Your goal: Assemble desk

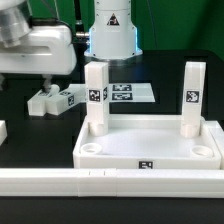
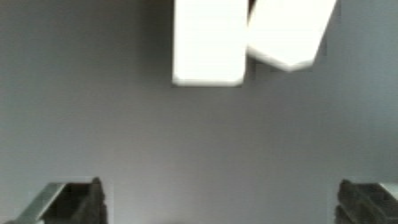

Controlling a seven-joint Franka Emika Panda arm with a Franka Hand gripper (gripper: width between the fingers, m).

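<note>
The white desk top (image 1: 150,152) lies tray-side up near the front. Two white legs stand upright in its far corner sockets, one at the exterior view's left (image 1: 96,95) and one at the right (image 1: 193,95). Two loose legs (image 1: 55,100) lie side by side on the black table to the left of the top. My gripper (image 1: 45,78) hangs just above them, open with nothing between its fingers. In the wrist view both loose legs (image 2: 208,45) (image 2: 290,35) lie beyond the open gripper (image 2: 221,205), and only dark table shows between the fingertips (image 2: 71,205).
A long white rail bar (image 1: 100,182) runs along the front edge. The marker board (image 1: 130,93) lies behind the desk top, with the robot base (image 1: 110,25) further back. A small white piece (image 1: 3,130) shows at the left edge.
</note>
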